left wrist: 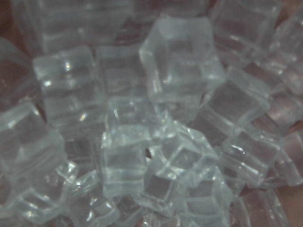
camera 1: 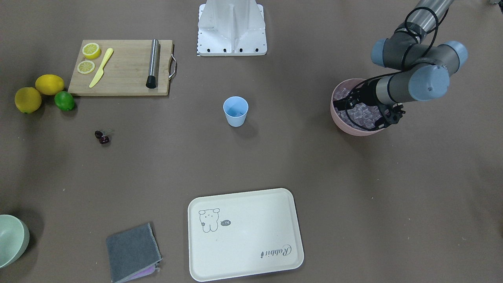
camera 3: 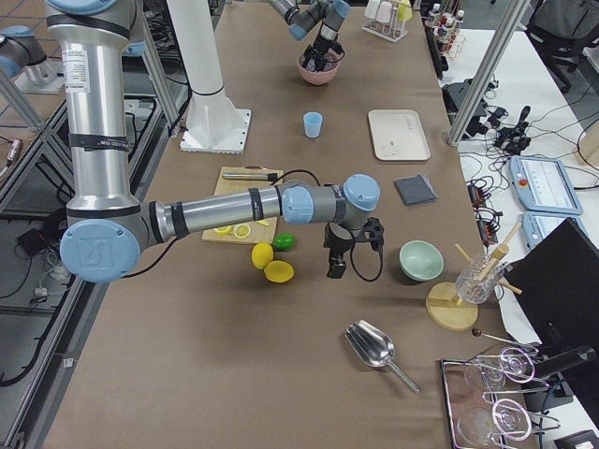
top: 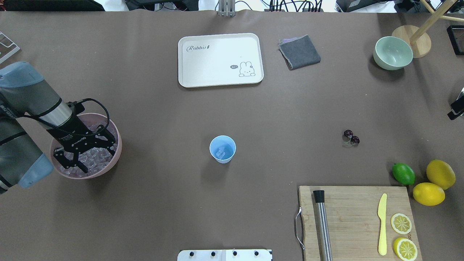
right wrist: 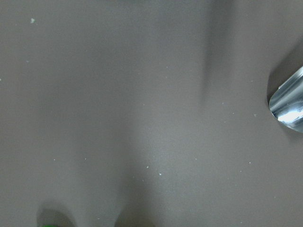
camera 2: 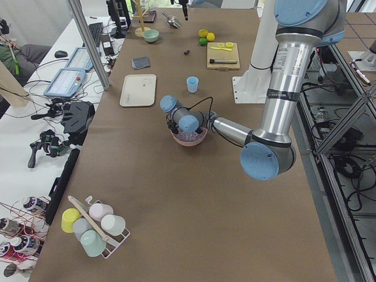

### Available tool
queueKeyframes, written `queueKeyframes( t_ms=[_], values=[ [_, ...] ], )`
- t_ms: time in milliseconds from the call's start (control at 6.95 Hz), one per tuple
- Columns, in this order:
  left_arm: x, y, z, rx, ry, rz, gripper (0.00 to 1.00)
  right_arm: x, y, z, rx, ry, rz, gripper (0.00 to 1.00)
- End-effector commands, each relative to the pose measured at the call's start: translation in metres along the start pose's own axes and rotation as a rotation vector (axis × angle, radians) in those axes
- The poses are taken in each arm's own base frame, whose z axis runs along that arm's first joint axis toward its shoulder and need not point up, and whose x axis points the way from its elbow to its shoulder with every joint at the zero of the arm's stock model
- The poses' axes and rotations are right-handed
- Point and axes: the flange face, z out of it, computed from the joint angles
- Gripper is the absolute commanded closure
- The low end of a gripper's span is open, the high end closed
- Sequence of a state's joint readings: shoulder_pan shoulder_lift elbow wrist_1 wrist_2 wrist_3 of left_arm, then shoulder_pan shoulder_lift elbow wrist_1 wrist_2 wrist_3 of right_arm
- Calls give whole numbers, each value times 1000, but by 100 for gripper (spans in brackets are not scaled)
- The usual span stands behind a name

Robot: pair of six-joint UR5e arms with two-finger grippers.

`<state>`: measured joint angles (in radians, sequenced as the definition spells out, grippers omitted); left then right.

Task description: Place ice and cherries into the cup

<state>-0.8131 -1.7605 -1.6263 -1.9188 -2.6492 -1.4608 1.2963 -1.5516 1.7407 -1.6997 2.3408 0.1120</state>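
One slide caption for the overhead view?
Left gripper open over ice in the pink bowl; blue cup stands mid-table.

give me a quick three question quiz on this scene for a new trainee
1. True or false: the cherries are already in the cup.
2. Pick one. The left gripper is down in: A the tray, B the pink bowl of ice, C the cutting board.
3. Fill in: the green fruit beside the two whole lemons is a ____.

Key: 1 false, they lie on the table, apart from the cup. 2 B. 3 lime.
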Motion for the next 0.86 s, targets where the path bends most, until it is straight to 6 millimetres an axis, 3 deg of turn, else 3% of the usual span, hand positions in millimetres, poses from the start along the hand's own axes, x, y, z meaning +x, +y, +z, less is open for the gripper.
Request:
queueKeyframes(
  t_ms=[0,144,432,720],
  values=[
    [-2,-5,3,3,18,-11,11,0,0,0,1,0,-1,0],
    [-2,-4,2,3,20,-28,25,0,0,0,1,0,-1,0],
    [5,-2,1,2,25,-36,67,0,0,0,1,0,-1,0],
    [9,1,-1,0,29,-28,86,0,0,0,1,0,-1,0]
  ],
)
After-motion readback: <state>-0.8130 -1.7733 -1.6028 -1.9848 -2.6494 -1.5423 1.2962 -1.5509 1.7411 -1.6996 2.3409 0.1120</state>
